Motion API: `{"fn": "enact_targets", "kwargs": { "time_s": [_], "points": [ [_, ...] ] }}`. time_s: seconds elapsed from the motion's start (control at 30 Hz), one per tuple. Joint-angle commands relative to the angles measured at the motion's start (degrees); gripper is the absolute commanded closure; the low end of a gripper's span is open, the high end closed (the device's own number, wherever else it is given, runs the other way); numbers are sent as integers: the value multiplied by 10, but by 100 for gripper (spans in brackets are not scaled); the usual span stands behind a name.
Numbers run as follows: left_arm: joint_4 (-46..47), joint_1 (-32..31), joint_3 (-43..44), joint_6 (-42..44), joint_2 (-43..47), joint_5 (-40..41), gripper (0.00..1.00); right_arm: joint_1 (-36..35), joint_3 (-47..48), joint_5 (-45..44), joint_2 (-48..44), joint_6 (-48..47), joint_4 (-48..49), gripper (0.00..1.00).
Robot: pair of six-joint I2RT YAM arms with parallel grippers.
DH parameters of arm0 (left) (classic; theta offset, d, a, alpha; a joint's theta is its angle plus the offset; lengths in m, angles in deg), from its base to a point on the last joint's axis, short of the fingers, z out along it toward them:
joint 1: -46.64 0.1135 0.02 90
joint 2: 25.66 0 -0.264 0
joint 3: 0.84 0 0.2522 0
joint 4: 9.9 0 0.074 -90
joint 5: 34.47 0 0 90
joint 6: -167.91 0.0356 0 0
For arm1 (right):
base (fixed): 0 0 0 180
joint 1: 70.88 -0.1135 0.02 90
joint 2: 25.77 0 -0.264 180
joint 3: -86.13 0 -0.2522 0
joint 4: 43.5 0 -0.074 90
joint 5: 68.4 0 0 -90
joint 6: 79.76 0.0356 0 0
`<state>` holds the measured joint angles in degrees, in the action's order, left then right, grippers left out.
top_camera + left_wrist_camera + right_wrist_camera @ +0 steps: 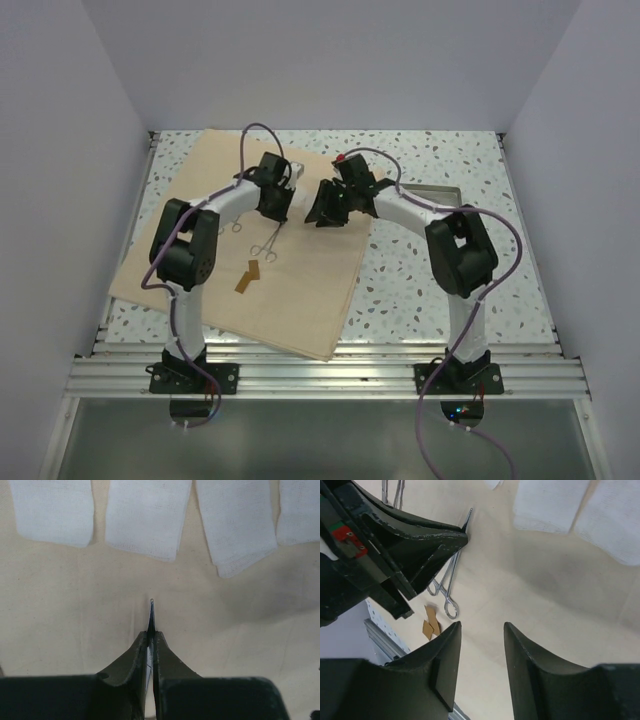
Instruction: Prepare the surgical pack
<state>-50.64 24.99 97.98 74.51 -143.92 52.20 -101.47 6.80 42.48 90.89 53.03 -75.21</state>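
Observation:
The tan fabric sheet (300,290) lies on the left half of the table. My left gripper (275,205) hovers over its far part, shut on a thin steel instrument (151,612) whose pointed tip sticks out past the fingers towards a row of white gauze squares (145,517). My right gripper (325,212) is open and empty just right of the left one, above the sheet (545,595). The instrument in the left gripper is a pair of steel ring-handled forceps, which also show in the right wrist view (447,587). The held tip (468,516) shows there too.
A small brown tape piece (249,276) lies on the sheet in front of the forceps. A shallow grey metal tray (440,195) sits behind the right arm on the speckled table. Aluminium rails (330,375) run along the near edge.

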Motion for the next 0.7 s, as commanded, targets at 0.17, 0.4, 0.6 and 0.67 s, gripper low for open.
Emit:
{"fn": "enact_targets", "kwargs": {
  "time_s": [0.17, 0.4, 0.6, 0.67],
  "points": [
    [-30, 22, -8, -21, 63, -48, 100, -48, -23, 18, 38, 36, 172, 56],
    [-25, 30, -19, -28, 77, -69, 100, -66, -25, 13, 79, 63, 232, 46],
    [-23, 34, -26, -35, 76, -85, 100, -73, -34, 1, 105, 84, 295, 47],
    [-22, 33, -27, -35, 78, -86, 100, -76, -35, 5, 115, 92, 310, 48]
  ]
}}
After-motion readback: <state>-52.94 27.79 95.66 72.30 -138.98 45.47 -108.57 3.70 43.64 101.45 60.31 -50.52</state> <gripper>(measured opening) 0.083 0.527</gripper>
